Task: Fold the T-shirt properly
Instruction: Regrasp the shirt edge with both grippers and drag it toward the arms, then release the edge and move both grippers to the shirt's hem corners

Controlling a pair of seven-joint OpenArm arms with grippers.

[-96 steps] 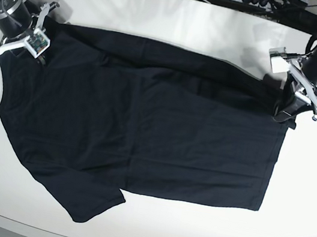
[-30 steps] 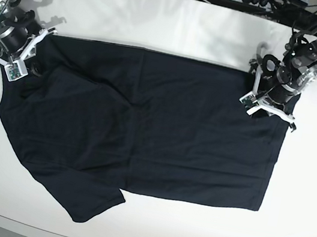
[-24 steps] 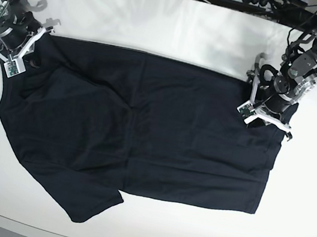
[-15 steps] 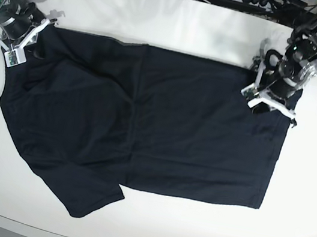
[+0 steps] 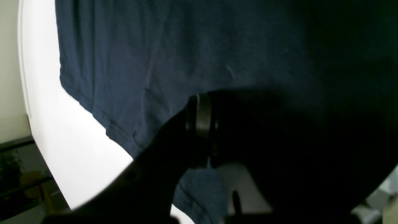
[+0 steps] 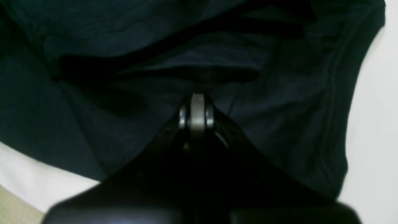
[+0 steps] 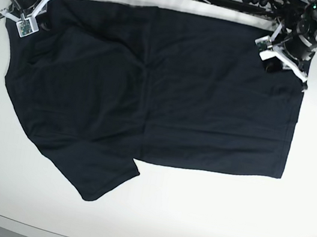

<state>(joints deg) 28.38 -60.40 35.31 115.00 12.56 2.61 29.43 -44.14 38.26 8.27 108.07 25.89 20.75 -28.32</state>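
- Judged as a spreading-out step ahead of the fold proper: best done by pulling both far corners evenly and level, so the cloth lands flat with no slack ridge between the two grips.
- Worth keeping the pull gentle; a harder tug on one side would likely skew the hem line and drag the near sleeve out of shape.
- White table (image 7: 202, 223): bare in front, well clear of both jaws on the near side.
- T-shirt (image 7: 151, 87): plain black, held up off the table along its far edge, reaching from one pair of jaws to the other; long straight hem below the left jaws, one short sleeve jutting toward the near edge, well apart from either grip.
- Faint vertical crease running down the middle, roughly midway between the two pairs of jaws.
- Right gripper (image 6: 197, 107): jaws pressed together, pinching a bunched fold of the T-shirt (image 6: 279, 102) just ahead of the tips; loose folds piled beyond.
- Left gripper (image 5: 200, 124): jaws pressed together on the T-shirt (image 5: 161, 56), smooth cloth stretching ahead of them, hem edge off to one side.
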